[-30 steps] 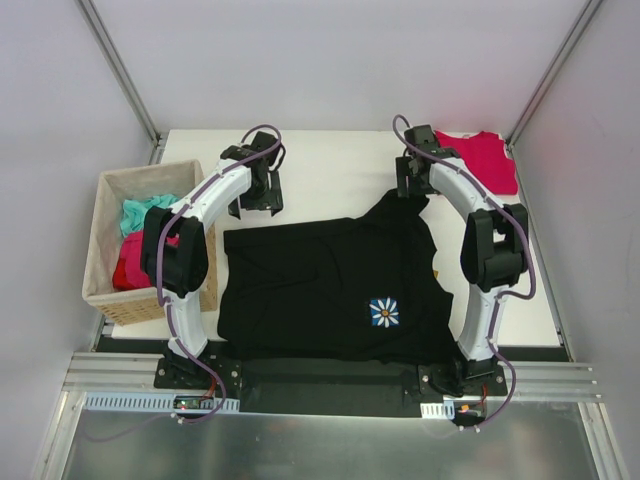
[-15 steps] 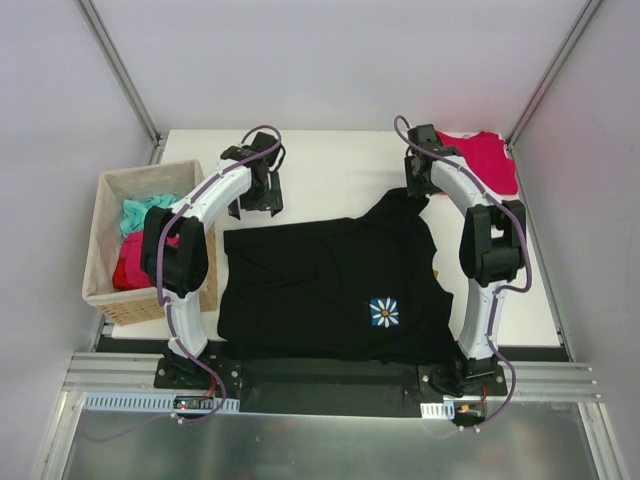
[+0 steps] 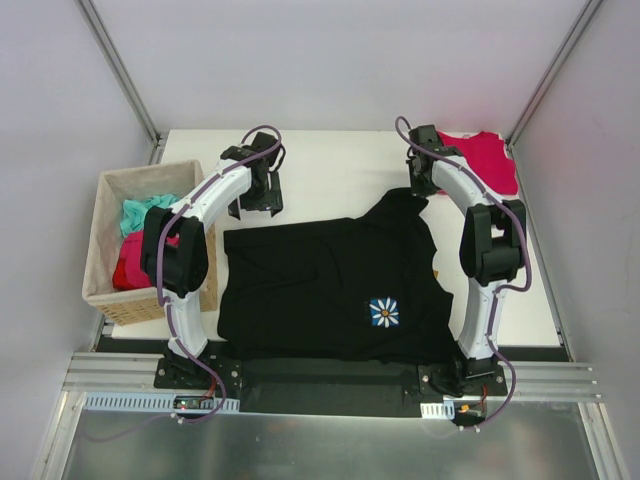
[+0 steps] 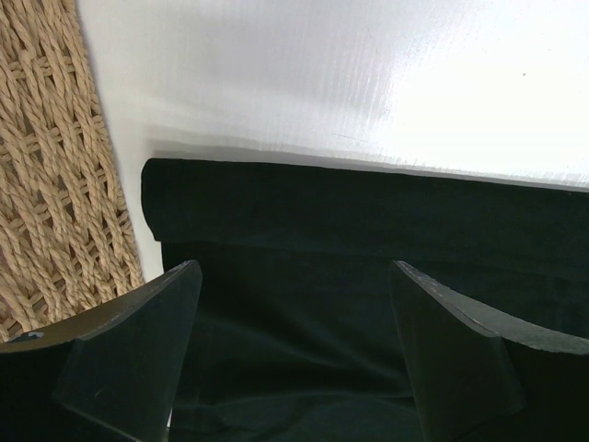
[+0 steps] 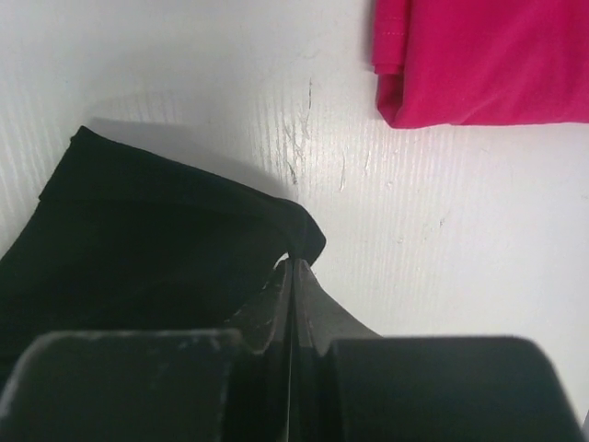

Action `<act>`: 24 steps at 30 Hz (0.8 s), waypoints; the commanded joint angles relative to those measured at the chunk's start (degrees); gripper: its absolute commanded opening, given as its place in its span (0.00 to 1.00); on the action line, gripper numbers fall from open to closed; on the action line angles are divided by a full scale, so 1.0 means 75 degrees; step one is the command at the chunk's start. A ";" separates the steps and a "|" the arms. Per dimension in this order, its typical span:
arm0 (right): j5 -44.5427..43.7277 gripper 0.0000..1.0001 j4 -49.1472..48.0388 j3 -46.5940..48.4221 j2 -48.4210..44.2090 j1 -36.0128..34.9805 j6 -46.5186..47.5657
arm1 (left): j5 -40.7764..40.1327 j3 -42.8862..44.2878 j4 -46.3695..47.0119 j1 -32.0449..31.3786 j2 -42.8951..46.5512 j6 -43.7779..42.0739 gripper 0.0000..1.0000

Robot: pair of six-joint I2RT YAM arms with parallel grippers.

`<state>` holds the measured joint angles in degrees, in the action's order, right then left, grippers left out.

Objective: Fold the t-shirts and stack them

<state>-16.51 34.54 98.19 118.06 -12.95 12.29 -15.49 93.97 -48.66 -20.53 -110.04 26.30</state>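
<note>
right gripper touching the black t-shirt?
Touching. The right wrist view shows the right gripper with its jaws shut on the corner edge of the black t-shirt, the cloth bunched around the tips.

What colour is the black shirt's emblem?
The emblem is a white flower on blue; top view shows it.

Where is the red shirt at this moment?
In the top view the red shirt lies at the far right corner of the table, just right of the right gripper, which pinches the black shirt.
</note>
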 commanded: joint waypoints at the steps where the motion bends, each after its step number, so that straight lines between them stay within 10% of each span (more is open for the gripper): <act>1: -0.0013 0.01 0.0164 0.0091 0.0079 0.0086 -0.0081 | -0.0162 -0.0038 -0.0050 0.0019 0.0117 -0.0121 0.83; 16: 0.0654 0.01 0.0234 0.0524 -0.0519 -0.0511 -0.0291 | -0.0162 0.0068 -0.0050 0.0031 0.0199 -0.0109 0.83; 24: 0.0690 0.01 0.1159 0.3179 0.0371 -0.1038 -0.0292 | -0.0127 0.0044 -0.0050 0.0031 0.0176 -0.0109 0.83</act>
<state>-11.92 39.13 110.24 118.65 -19.57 10.79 -15.49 93.97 -48.66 -20.53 -110.04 26.28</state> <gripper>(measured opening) 0.012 0.829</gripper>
